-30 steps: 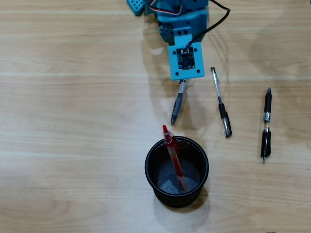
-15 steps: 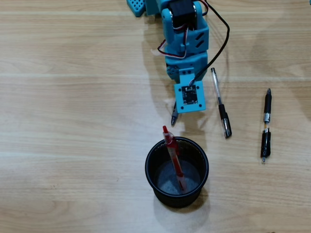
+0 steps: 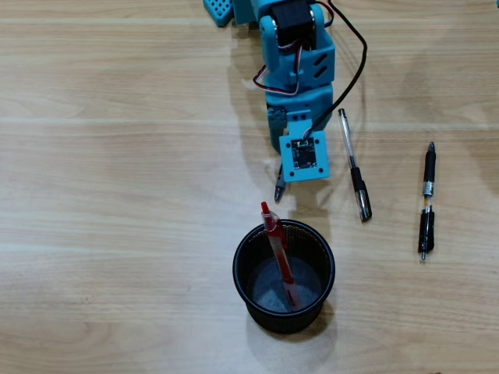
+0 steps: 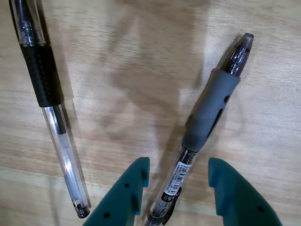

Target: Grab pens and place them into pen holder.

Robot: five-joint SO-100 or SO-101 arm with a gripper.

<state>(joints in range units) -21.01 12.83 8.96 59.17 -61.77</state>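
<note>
Gripper [image 4: 178,175] spread wide, jaws straddling the grey pen [image 4: 205,123], no contact visible. Four pens: three on table [image 3: 117,195], one red pen [image 3: 277,253] in holder [image 3: 242,280].

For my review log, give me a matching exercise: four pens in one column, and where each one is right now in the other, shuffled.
Things:
1. red pen
2. grey pen
3. clear pen
4. black pen

Places:
A. lying on the table at the far right of the overhead view
B. standing tilted in the holder
C. lying between the open fingers of the gripper
D. lying just right of the arm in the overhead view

Pairs: 1-B, 2-C, 3-D, 4-A
</note>
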